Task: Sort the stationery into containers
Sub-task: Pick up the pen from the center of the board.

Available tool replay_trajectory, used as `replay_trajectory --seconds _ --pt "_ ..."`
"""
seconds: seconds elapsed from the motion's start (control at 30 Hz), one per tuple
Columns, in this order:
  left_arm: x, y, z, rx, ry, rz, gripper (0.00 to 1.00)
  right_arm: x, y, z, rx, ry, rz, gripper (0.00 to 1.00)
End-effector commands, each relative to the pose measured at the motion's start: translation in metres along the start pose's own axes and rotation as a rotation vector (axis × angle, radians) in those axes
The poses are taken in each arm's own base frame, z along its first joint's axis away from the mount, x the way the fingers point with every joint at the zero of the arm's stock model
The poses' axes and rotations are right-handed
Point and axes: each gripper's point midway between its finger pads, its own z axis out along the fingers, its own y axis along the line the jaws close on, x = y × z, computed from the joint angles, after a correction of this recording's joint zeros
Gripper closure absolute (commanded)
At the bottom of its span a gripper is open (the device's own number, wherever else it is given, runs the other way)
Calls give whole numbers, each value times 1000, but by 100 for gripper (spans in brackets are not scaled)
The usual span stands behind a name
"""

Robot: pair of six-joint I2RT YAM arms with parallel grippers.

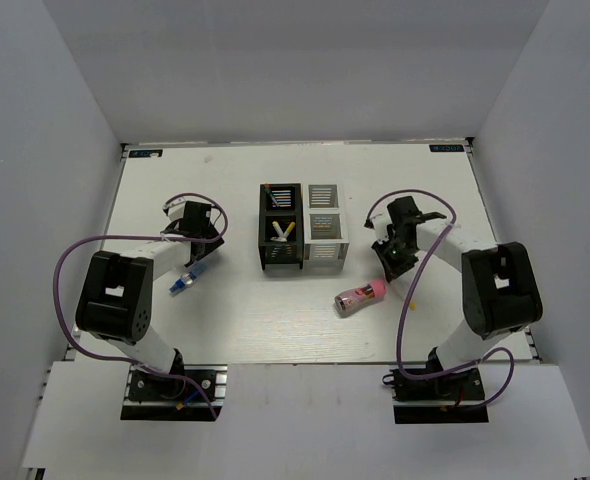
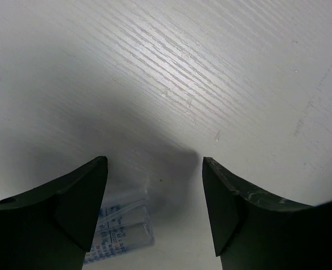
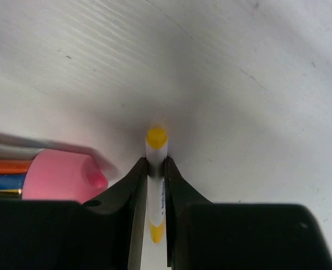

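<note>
Your right gripper (image 3: 156, 166) is pinched on a white pen with yellow ends (image 3: 156, 138), jaws nearly together around its barrel (whether it's off the table (image 1: 225, 320) is hard to say). The pink cylinder (image 1: 361, 297) lies just beside it. Your left gripper (image 2: 155, 191) hangs spread wide, holding nothing, the blue-capped bottle (image 1: 182, 284) lying just below. Pens (image 1: 284, 231) sit in the black organiser (image 1: 265, 225); the white organiser (image 1: 343, 228) touches its right side.

table (image 1: 225, 330): white, wood-grained | walls (image 1: 295, 70): plain grey, three sides | light: even
</note>
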Motion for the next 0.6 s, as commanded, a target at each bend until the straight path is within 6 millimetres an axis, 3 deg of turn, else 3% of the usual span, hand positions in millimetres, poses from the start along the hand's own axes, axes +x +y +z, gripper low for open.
replay_trajectory --seconds 0.0,0.07,0.1,0.2,0.3,0.37,0.4,0.47,0.57 --pt "1 -2 -7 25 6 -12 22 -35 4 -25 -36 -151 -78 100" --pt "2 -2 -6 17 15 -8 22 -63 8 -65 -39 -276 -148 100" --pt "2 -2 -6 17 15 -8 22 -67 11 -69 -54 -287 -169 100" --pt "4 0 -6 12 21 -5 22 -92 37 -116 -155 -438 -310 100" --pt "6 1 -6 6 27 -2 22 -115 45 -150 -173 -534 -407 100" --pt "6 1 -6 6 28 -2 22 -119 55 -160 -227 -562 -462 100" --pt "6 1 -6 6 28 -2 22 -133 56 -175 -223 -605 -500 100" --pt "6 1 -6 6 28 -2 22 -140 75 -189 -326 -664 -559 100" --pt "7 0 -7 14 35 7 22 -157 100 -225 -426 -812 -744 100"
